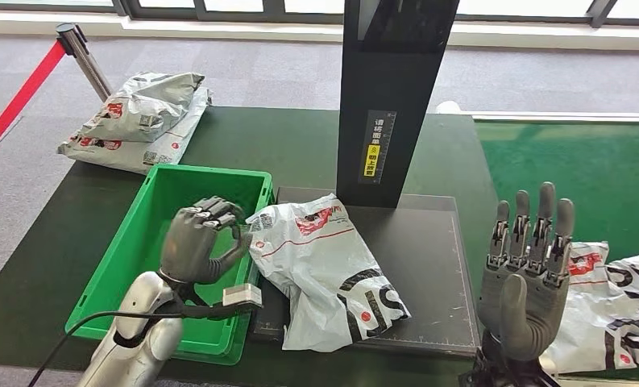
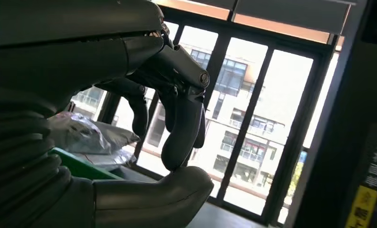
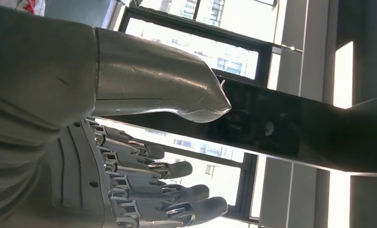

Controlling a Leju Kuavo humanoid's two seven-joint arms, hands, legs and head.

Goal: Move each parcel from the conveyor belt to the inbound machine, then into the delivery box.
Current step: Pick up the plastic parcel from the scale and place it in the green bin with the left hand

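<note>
A white-and-grey parcel (image 1: 324, 266) lies crumpled on the dark scan plate (image 1: 433, 266) of the inbound machine, at the foot of its black column (image 1: 392, 97); one corner hangs over the rim of the green delivery box (image 1: 134, 246). My left hand (image 1: 199, 242) hovers over that rim beside the corner, fingers curled toward the thumb. In the left wrist view the left hand (image 2: 177, 118) has nothing between its fingers. My right hand (image 1: 529, 274) stands upright with fingers straight and apart, in front of a second parcel (image 1: 614, 302) on the green conveyor belt (image 1: 574, 169).
Several grey parcels (image 1: 139, 121) are piled at the table's back left corner. A stanchion with a red strap (image 1: 78, 48) stands behind them. The black column (image 3: 295, 133) rises close beyond my right hand (image 3: 129, 185). The box's inside is bare.
</note>
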